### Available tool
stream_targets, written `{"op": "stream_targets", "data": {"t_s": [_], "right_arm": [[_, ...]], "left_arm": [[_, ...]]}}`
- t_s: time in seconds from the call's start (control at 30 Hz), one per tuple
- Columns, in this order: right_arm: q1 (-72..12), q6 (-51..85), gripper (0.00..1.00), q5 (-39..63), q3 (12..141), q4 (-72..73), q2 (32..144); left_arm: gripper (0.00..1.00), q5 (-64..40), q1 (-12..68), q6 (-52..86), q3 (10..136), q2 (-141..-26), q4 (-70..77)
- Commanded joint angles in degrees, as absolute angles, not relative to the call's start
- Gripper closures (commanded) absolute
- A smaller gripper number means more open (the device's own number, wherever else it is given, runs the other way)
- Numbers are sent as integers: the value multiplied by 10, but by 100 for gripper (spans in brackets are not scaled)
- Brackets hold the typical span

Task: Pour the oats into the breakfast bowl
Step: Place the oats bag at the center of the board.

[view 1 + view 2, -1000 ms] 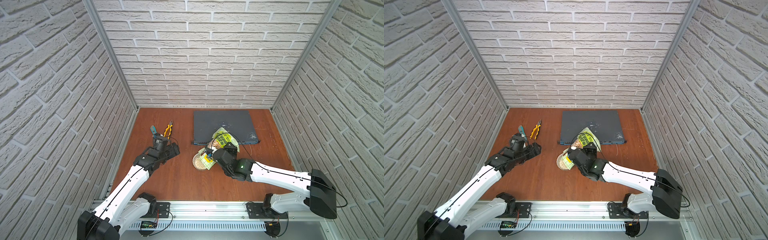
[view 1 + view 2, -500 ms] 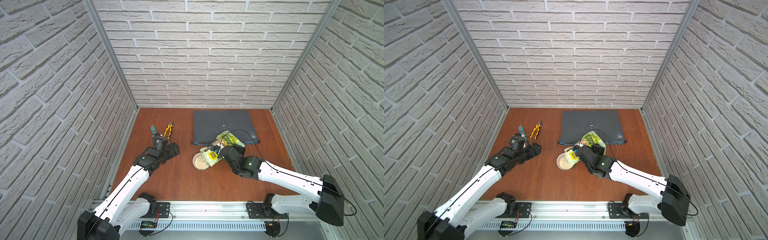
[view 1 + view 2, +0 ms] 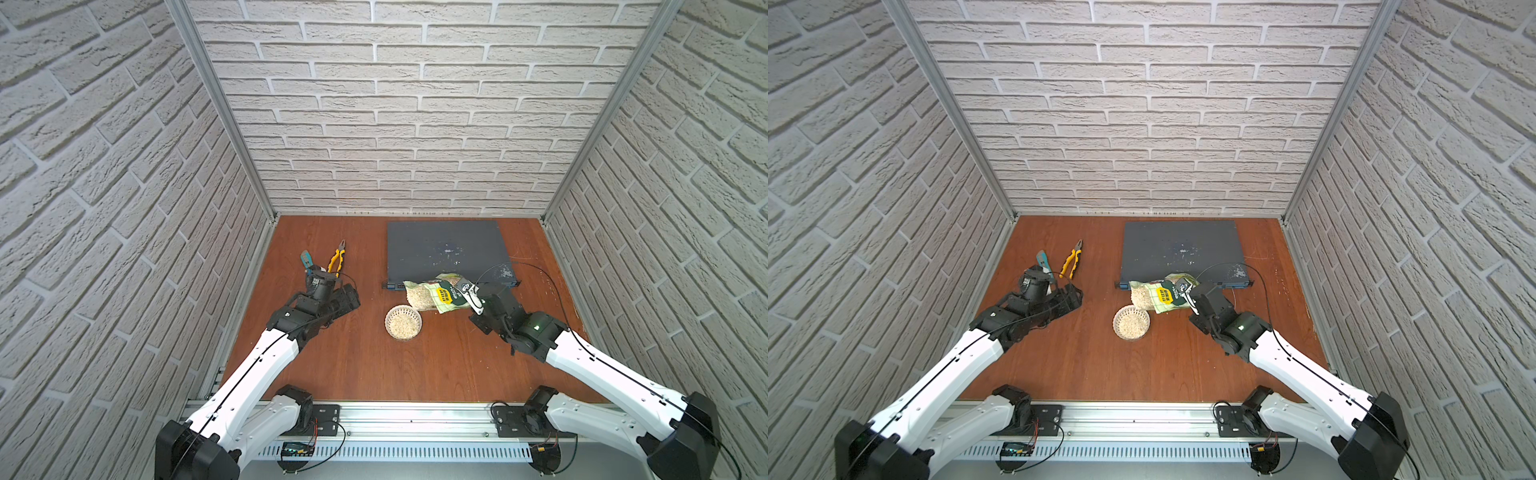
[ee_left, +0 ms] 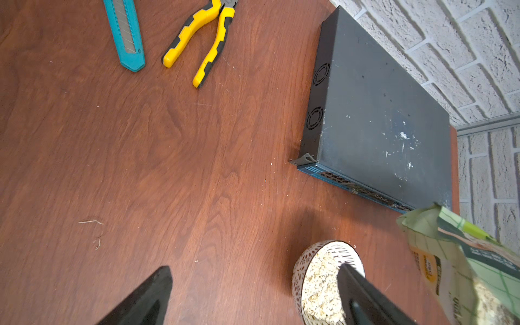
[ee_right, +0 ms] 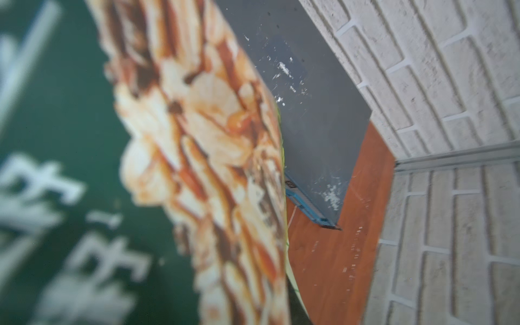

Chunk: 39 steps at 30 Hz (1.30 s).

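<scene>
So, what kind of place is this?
Probably a robot test cell: brick-patterned wall panels enclose a wooden table holding pliers and the breakfast bowl; the left arm and right arm stand on an aluminium rail.

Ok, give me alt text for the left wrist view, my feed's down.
A white lattice bowl holding oats sits on the wooden table, partly behind the open left end effector, with a green oat pouch close beside it. Farther off lie a flat dark box, yellow pliers and a teal utility knife.
</scene>
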<state>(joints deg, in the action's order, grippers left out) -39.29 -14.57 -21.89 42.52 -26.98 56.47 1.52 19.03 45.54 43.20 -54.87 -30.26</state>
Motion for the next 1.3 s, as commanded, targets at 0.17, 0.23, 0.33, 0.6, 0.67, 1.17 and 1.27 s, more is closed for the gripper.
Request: {"op": "stream_targets", "data": {"t_s": [0.17, 0.23, 0.33, 0.6, 0.67, 1.17, 1.27], "right_arm": [[-291, -2, 96, 73, 344, -79, 491], [-275, 21, 96, 123, 317, -44, 486], [-259, 59, 97, 169, 275, 31, 485], [-250, 142, 78, 241, 179, 241, 549], [-250, 140, 66, 236, 171, 246, 556], [-256, 36, 21, 170, 242, -2, 423], [-264, 34, 25, 165, 258, -14, 416]], "left_arm": [[6, 18, 187, 451, 454, -552, -288], [6, 18, 186, 450, 456, -551, -287], [6, 17, 187, 449, 455, -551, -284], [6, -10, 187, 398, 460, -551, -235], [5, -15, 187, 386, 462, -550, -219], [4, -36, 187, 314, 489, -565, -174], [3, -40, 187, 284, 502, -569, -168]]}}
